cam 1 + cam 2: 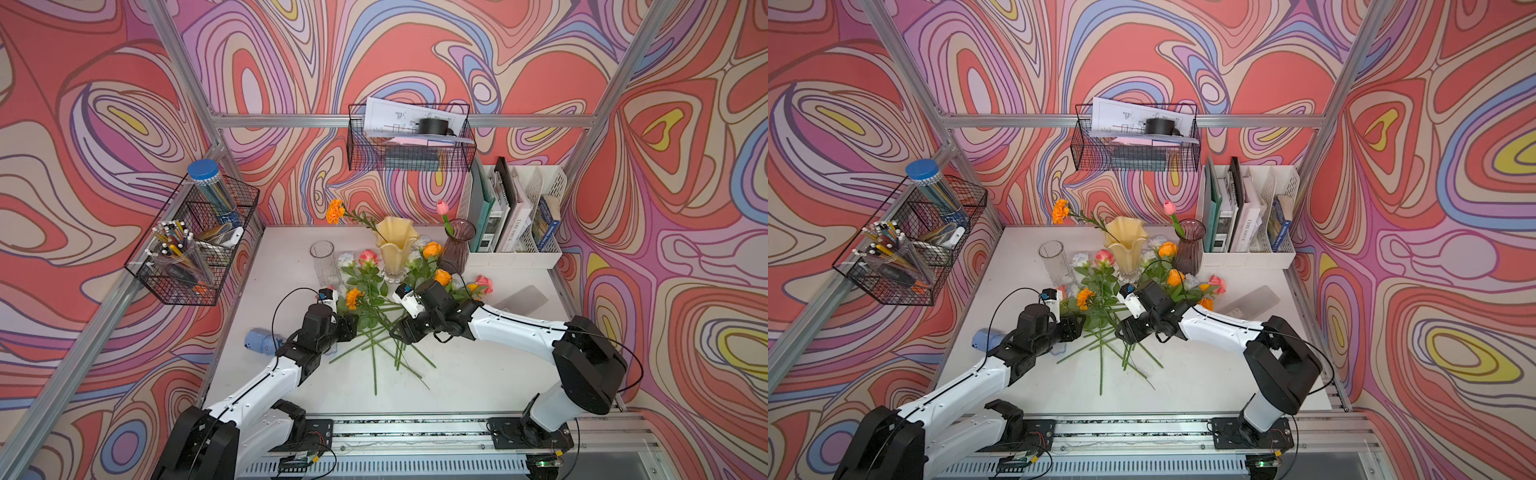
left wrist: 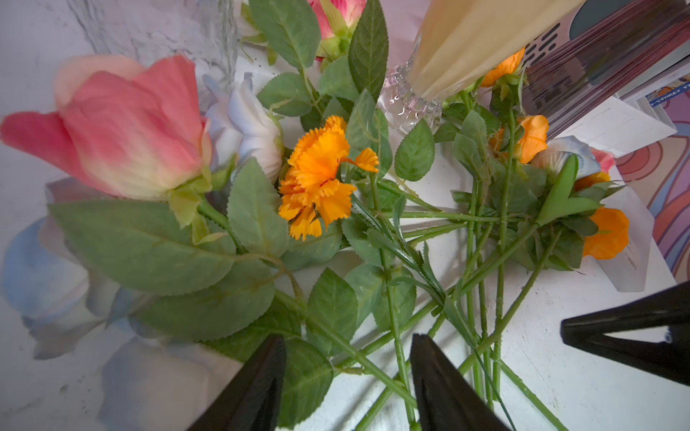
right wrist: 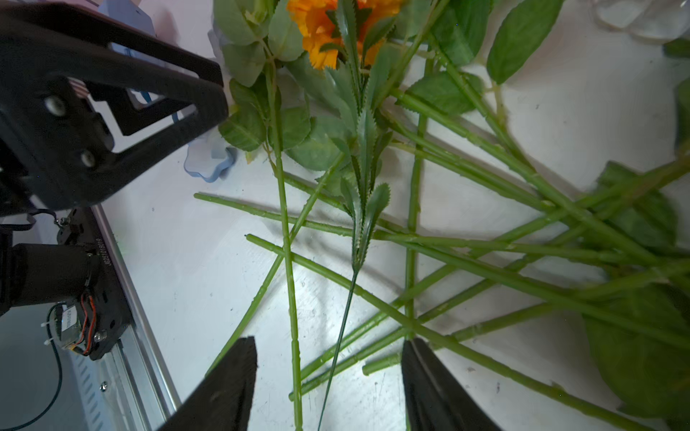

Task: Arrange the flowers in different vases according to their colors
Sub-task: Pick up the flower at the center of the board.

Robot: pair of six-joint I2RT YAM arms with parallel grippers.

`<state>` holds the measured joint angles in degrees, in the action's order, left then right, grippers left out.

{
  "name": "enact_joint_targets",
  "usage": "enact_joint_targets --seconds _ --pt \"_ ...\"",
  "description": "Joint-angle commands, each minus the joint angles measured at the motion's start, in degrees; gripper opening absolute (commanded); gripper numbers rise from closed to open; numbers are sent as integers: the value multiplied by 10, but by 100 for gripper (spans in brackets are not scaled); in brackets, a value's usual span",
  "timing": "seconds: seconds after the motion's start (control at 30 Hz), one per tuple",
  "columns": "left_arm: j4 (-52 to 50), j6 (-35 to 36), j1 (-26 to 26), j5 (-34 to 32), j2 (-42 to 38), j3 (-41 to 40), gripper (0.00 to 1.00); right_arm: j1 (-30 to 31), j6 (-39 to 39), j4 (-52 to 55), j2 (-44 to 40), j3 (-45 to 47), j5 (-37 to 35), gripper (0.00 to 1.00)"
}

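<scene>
while the left claw (image 2: pixel 347 377) hangs open nearby, the open right claw (image 3: pixel 330 377) straddles a marigold stem (image 3: pixel 364 209) running straight ahead.

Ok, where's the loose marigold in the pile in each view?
Top view: marigold at the pile's left edge, just nearer the robot than the clear vase.
Top view: marigold, same spot.
Left wrist: marigold mid-picture, beside a white rose.
Right wrist: marigold cropped by the frame edge.
Shared landmark: the crossed stems.
</scene>
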<state>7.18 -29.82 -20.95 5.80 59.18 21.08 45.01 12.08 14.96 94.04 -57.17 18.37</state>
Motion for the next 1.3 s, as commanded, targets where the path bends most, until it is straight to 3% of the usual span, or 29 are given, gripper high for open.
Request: enact_joint_targets --seconds 0.0,0.2,0.5,0.6,0.7,0.83,1.27 --pt "-7 -1 2 -10 -14 -9 60 13 6 -16 26 -17 4 62" --pt "-11 2 3 -15 -19 -13 60 18 5 -25 67 -24 -6 57" --pt "-11 4 2 -20 -16 -12 60 28 1 -12 124 -61 -26 40" --pt "-16 3 3 -26 -19 -11 60 32 -1 -3 132 -67 -33 29" --pt "-20 2 3 -36 -31 -12 60 34 -3 11 129 -72 -54 6" --pt "-33 5 4 -46 -50 -7 60 34 -8 32 85 -71 -78 0" --pt "-51 -7 7 -76 -102 -2 60 34 -52 154 -123 -99 -180 0"
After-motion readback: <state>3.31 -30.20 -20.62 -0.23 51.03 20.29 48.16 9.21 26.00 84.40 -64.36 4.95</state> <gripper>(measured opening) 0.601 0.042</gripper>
